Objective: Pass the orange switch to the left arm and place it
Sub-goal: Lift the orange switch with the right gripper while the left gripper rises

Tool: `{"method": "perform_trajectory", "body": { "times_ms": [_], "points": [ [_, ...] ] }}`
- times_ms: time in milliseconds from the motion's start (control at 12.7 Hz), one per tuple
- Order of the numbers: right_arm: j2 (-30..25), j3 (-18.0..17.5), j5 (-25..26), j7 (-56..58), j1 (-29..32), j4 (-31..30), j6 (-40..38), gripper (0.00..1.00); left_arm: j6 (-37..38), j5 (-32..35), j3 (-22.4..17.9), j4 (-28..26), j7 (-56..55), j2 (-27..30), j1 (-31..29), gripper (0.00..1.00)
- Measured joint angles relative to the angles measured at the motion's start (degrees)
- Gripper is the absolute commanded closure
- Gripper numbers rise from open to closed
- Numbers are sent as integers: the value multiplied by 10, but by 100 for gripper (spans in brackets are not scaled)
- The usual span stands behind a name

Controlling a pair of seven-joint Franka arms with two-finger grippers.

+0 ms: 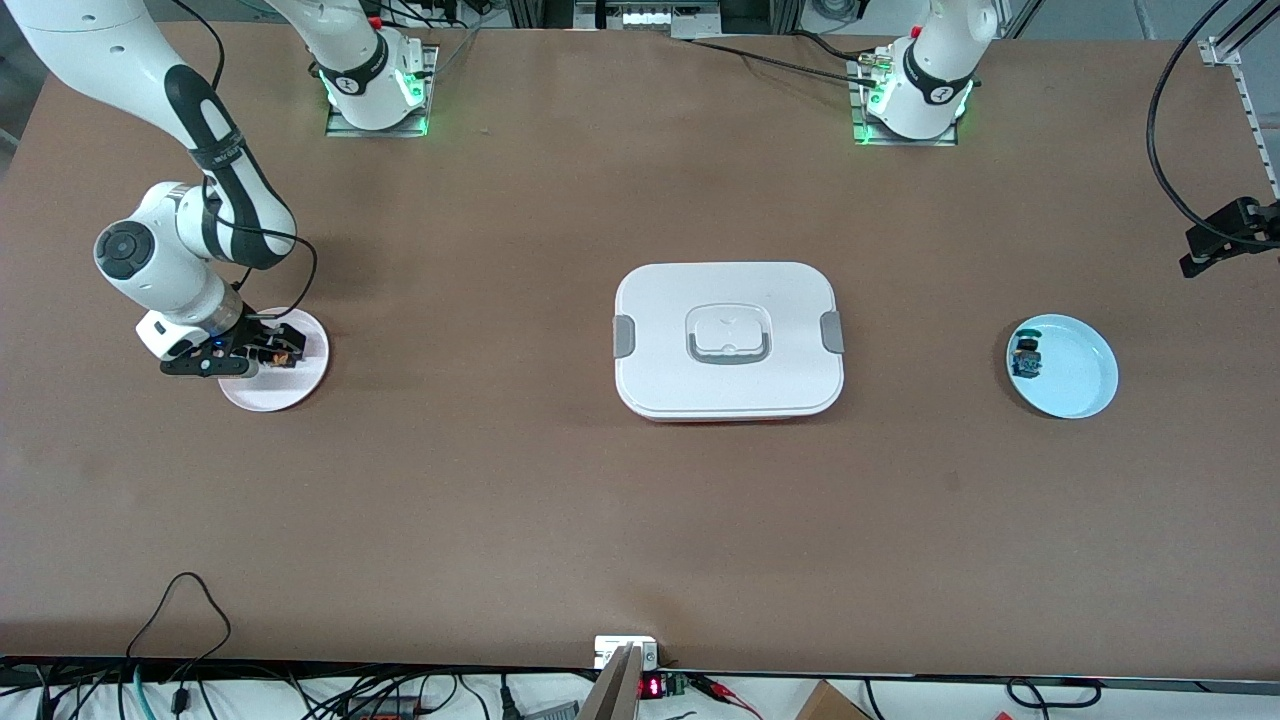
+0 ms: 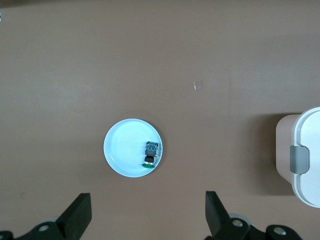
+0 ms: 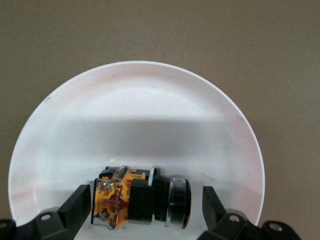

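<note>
The orange switch [image 3: 140,200] lies on its side on a white round plate [image 3: 135,125] toward the right arm's end of the table. It also shows in the front view [image 1: 286,349]. My right gripper [image 3: 145,201] is down at the plate [image 1: 300,388], open, with one finger on each side of the switch and small gaps showing. My left gripper [image 2: 148,212] is open and empty, high over the table by a light blue plate [image 2: 125,145]. The white box [image 1: 728,340] stands closed at the table's middle.
The light blue plate [image 1: 1080,375] toward the left arm's end holds a small blue-and-green component [image 1: 1026,357]. The box's edge with a grey clip shows in the left wrist view [image 2: 306,157]. The black thing with a cable [image 1: 1230,232] at that end's edge is my left gripper.
</note>
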State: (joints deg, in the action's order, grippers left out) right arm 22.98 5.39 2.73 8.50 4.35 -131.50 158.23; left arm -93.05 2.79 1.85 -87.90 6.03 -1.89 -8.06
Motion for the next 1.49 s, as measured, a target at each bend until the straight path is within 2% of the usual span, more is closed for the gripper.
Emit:
{"method": "perform_trajectory", "body": {
  "times_ms": [79, 393, 550, 786, 1100, 1258, 1493],
  "points": [
    [0, 0, 0, 0, 0, 0, 0, 57, 1, 0, 4, 0, 0, -1, 0, 0],
    [-1, 0, 0, 19, 0, 0, -1, 86, 20, 0, 30, 6, 0, -18, 2, 0],
    [-3, 0, 0, 46, 0, 1, -7, 89, 68, 0, 33, 33, 0, -18, 2, 0],
    [-18, 0, 0, 58, 0, 9, -56, 99, 121, 1, 44, 62, 0, -17, 3, 0],
    [-50, -3, 0, 61, -3, 27, -133, 99, 140, 15, 50, 77, -1, -18, 6, 0],
    [-63, -8, 0, 61, -9, 72, -222, 99, 140, 17, 47, 77, -1, -21, 3, 0],
    [-74, -12, -8, 61, -32, 179, -372, 99, 140, 38, 52, 78, -1, -23, 5, 0]
  ]
}}
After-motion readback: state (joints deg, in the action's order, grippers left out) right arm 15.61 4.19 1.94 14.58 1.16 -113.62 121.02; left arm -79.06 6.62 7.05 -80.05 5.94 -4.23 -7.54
